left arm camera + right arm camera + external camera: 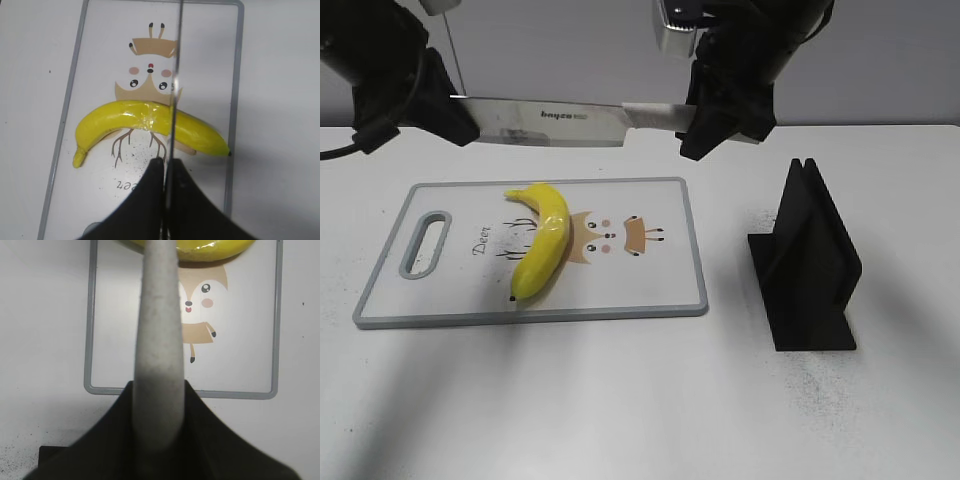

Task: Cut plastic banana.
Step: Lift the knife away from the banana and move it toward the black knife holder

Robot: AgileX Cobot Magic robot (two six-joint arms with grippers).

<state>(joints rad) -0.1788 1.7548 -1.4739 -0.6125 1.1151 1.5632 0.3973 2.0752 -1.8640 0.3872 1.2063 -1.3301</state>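
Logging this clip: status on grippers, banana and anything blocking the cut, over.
Right gripper shut on knife handle; left gripper shut on blade tip. Knife level, above plastic banana, no contact. Banana whole on cutting board. Nothing in the way.

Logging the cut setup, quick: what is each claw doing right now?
Left claw: closed on the tip end of the knife blade.
Right claw: closed on the knife's grey handle, above the plastic banana.

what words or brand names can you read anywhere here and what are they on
"Deer": cursive print on the cutting board, beside its handle slot; seen upside down and partly hidden in the left wrist view.
Knife blade: small dark brand mark, looks like "bayco", too small to be sure.
No other text visible.
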